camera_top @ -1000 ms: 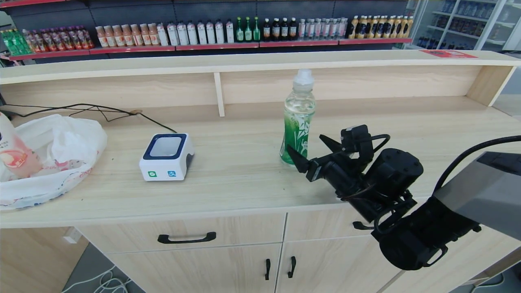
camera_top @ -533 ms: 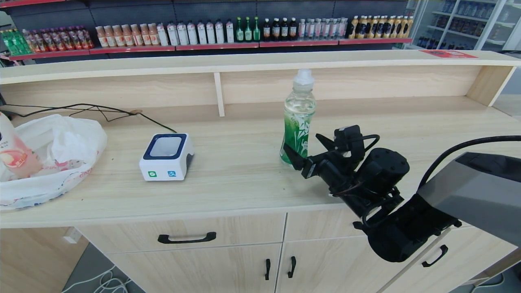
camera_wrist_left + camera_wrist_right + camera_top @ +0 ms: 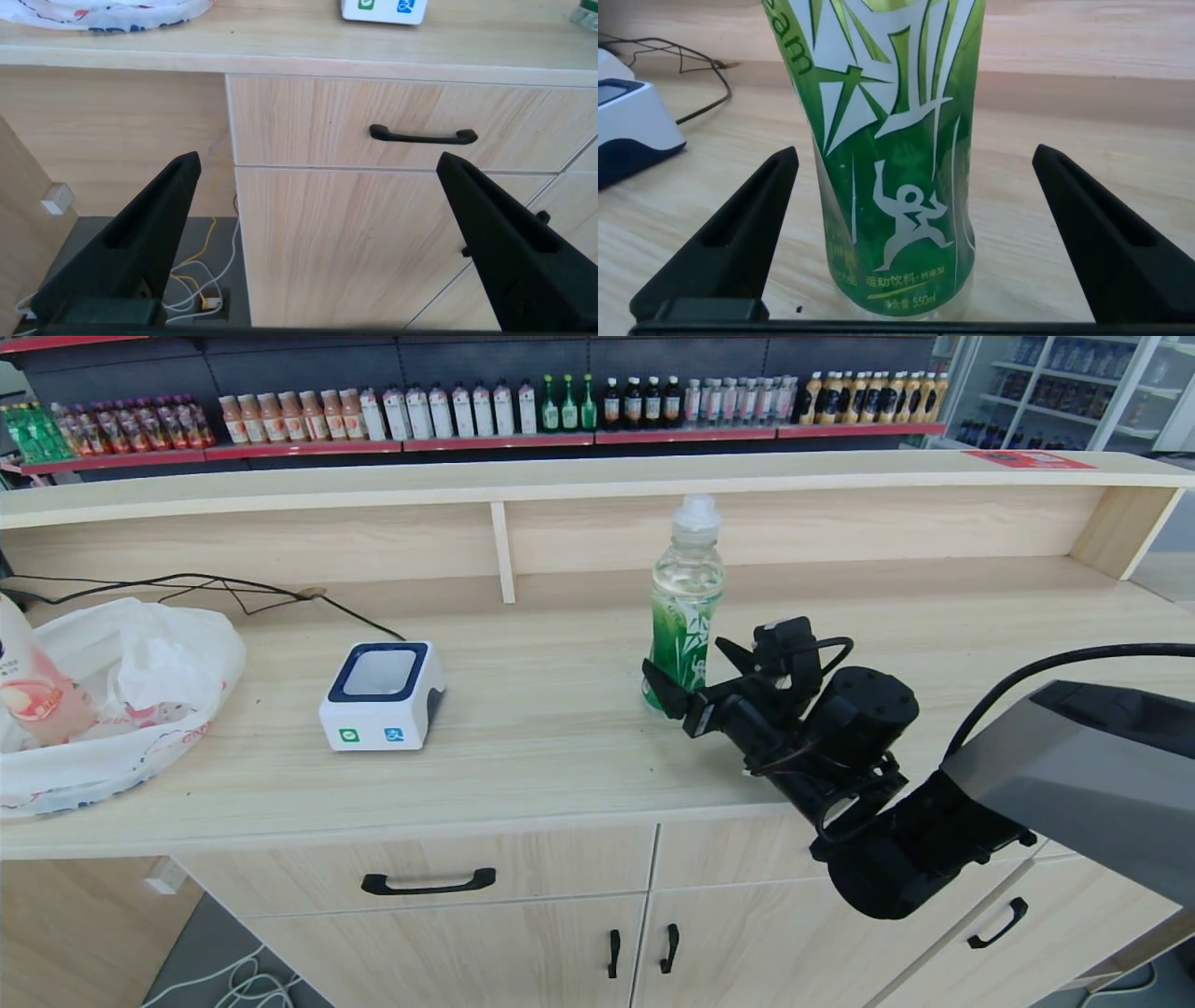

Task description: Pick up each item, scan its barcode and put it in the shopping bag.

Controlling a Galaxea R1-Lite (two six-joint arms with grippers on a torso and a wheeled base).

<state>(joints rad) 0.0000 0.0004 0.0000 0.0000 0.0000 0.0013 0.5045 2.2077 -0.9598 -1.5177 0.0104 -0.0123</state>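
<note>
- The green-labelled bottle [image 3: 686, 607] stands upright on the counter [image 3: 541, 756], to the right of the scanner [image 3: 383, 695].
- The right tool [image 3: 691, 663] is spread. Its 2 fingers [image 3: 729, 233] flank the bottle's lower half, with a gap on each side.
- The left tool [image 3: 318, 243] is spread too, in front of the counter's edge and facing a drawer [image 3: 308, 121].
- The shopping bag [image 3: 140, 709] lies at the counter's left end with 1 pink-labelled bottle [image 3: 33, 686] in it.

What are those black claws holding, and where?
Nothing. The right gripper is open around the lower part of the green-labelled clear plastic bottle, not gripping; the left gripper is open, empty.
</note>
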